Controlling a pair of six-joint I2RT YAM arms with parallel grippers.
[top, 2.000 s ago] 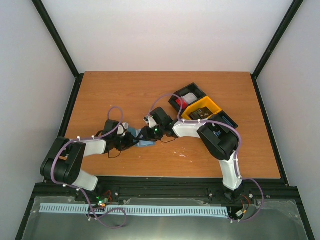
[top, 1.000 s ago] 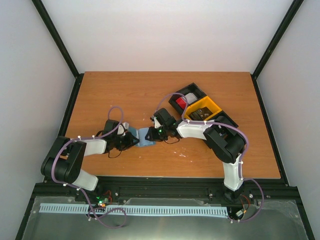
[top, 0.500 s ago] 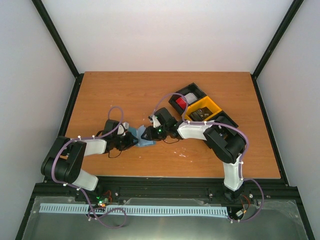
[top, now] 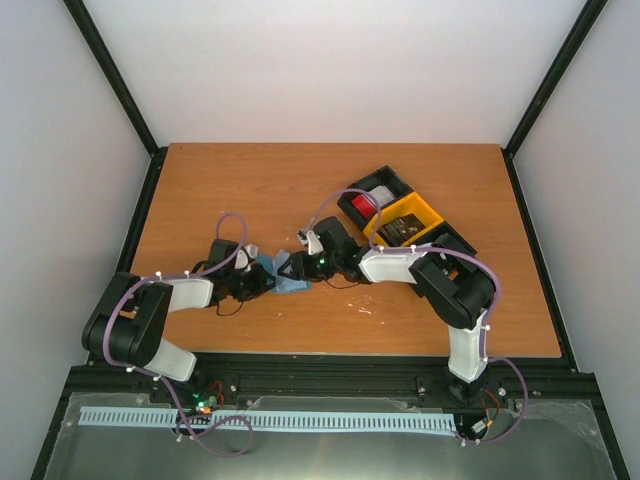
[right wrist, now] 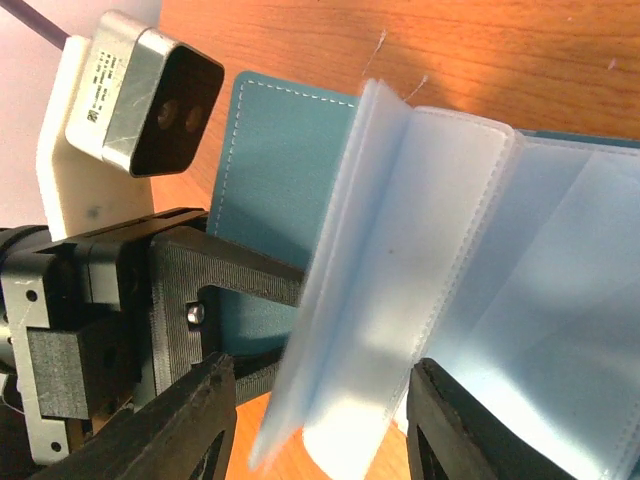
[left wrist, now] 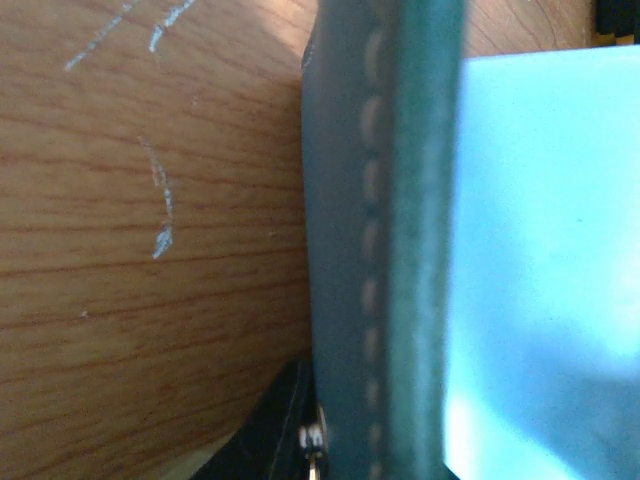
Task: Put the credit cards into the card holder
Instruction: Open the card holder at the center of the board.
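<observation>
Currently, the blue-grey folding card holder [top: 285, 278] lies open on the wooden bench [top: 240, 185], directly between both arms. The left pincer [top: 262, 283] is clamped on its stitched cover. The right pincer [right wrist: 322, 420], jaws apart, straddles the clear plastic pocket leaves [right wrist: 400, 240]. The bright red plastic credit cards [top: 363, 205] wait in the black-and-yellow compartment tray [top: 437, 212], nearer the right arm. Since a second ago, the right pincer has risen slightly and widened.
</observation>
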